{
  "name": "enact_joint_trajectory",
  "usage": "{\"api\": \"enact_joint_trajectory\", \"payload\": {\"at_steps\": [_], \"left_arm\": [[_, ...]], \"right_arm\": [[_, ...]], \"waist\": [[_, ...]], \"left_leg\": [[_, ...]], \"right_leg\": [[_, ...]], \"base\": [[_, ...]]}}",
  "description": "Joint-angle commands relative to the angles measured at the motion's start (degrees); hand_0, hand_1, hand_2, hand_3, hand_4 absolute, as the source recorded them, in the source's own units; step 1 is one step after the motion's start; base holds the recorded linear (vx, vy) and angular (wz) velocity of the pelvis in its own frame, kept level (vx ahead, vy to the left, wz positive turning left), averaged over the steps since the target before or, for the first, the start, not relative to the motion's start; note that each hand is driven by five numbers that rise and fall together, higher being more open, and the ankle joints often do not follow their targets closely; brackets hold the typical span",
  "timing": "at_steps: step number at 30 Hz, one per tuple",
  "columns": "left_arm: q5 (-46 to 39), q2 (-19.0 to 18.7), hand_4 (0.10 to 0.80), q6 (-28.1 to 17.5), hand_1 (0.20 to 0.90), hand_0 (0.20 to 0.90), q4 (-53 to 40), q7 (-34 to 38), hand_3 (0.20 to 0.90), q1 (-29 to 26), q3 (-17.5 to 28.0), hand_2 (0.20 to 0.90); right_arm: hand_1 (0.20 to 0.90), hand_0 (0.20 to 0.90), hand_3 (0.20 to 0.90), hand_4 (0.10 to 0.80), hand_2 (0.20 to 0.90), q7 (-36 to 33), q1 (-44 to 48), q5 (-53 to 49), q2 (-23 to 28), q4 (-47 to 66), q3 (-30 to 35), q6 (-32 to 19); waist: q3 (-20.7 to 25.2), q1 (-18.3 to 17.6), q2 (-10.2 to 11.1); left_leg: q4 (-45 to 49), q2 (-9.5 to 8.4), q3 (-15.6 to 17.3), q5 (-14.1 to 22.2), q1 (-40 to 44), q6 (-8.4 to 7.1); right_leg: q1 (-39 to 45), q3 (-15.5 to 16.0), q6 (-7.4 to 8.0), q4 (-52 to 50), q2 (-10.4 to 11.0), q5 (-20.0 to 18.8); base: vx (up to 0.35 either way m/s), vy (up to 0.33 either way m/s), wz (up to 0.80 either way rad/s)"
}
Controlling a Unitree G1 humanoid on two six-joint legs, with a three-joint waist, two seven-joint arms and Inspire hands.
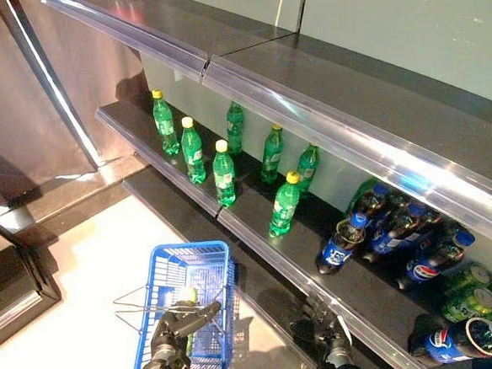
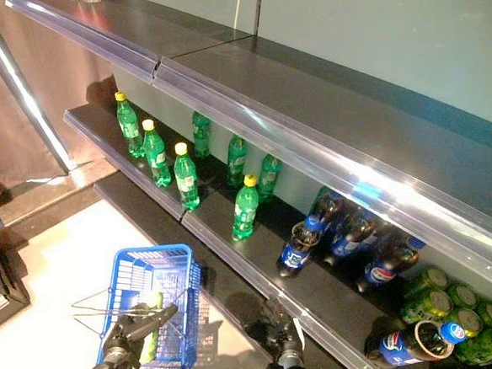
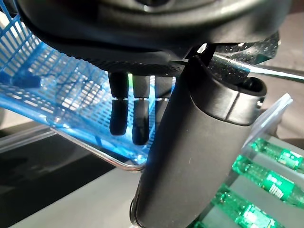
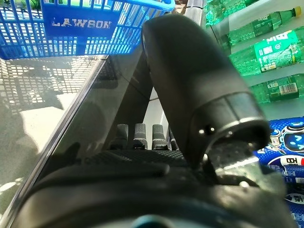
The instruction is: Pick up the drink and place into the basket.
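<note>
A green drink bottle with a yellow cap is seen lying inside the blue basket, directly under the left hand. The left hand is held over the basket with fingers straight and relaxed, nothing gripped. The right hand is seen beside the basket, close to the lower shelf edge, fingers loosely extended and empty. More green bottles and blue-labelled bottles are seen on the shelf beyond both hands.
</note>
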State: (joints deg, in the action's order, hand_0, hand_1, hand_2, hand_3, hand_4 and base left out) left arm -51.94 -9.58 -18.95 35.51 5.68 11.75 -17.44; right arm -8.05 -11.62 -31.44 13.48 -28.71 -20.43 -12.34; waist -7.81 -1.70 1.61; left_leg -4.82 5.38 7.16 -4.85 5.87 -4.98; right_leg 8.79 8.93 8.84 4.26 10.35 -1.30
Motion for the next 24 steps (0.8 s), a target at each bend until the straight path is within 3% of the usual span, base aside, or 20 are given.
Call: {"api": "enact_joint_trajectory", "payload": {"at_steps": [1, 24], "left_arm": [[6.49, -3.36, 0.100, -11.63, 0.300, 0.300, -11.37, -2.79, 0.200, -5.56, 0.13, 0.300], [5.40, -3.49, 0.100, -12.47, 0.300, 0.300, -12.34, -3.53, 0.200, -5.15, 0.71, 0.300]], "right_arm": [[0.900, 0.900, 0.900, 0.800, 0.900, 0.35, 3.42, 0.23, -0.31, 3.14, 0.41, -3.71], [0.900, 0.900, 0.900, 0.800, 0.900, 0.26, 2.89, 0.41, -0.34, 3.70, 0.40, -2.97]], "waist": [[2.20, 1.94, -0.09], [2.01, 2.00, 0.02]], "left_leg": [[3.77, 1.08, -3.23, 3.98, -0.52, -1.36], [3.41, 0.90, -3.25, 3.88, -0.64, -1.39]], "right_leg": [[-3.83, -1.25, 0.95, -3.24, 0.91, -2.91], [-4.06, -1.07, 1.08, -3.06, 1.00, -3.05]], "base": [[0.000, 0.000, 0.00], [0.000, 0.000, 0.00]]}}
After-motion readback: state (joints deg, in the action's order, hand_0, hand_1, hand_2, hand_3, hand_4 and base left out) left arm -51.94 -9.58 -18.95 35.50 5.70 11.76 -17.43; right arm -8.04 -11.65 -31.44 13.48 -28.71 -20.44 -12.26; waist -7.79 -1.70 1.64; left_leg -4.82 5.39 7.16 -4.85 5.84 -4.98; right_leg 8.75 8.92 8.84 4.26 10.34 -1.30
